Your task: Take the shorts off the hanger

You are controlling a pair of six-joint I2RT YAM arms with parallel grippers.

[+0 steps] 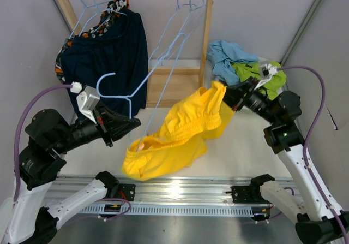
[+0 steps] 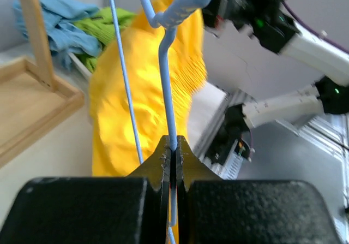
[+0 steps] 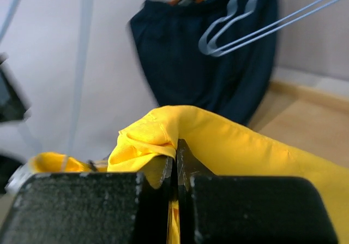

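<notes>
Left gripper point(image 2: 172, 148): clamped on blue hanger point(image 2: 166, 80) wire
Right gripper point(image 3: 177, 148): pinching a fabric edge
Yellow shorts point(image 3: 240, 146): held there, sagging above counter point(image 1: 245, 146)
Navy shorts point(image 1: 120, 53): hanging on rack point(image 1: 206, 36)

Quick colour rundown: the yellow shorts point(image 1: 174, 135) above the counter are a plain bright yellow, no print. The navy shorts point(image 1: 112, 58) toward the far left corner are solid dark navy. The camo shorts point(image 1: 115, 6) peeking out above them are orange, black and white blotches. At the far right corner there's a light blue pair point(image 1: 224, 55) and a lime green pair point(image 1: 259, 75), both plain. The hanger point(image 2: 166, 80) wire is pale blue and the rack point(image 1: 207, 31) is light bare wood. The left gripper point(image 1: 133, 123) and right gripper point(image 1: 230, 99) are matte black, the cables point(image 1: 52, 88) are purple, and the counter point(image 1: 245, 146) is off-white.
</notes>
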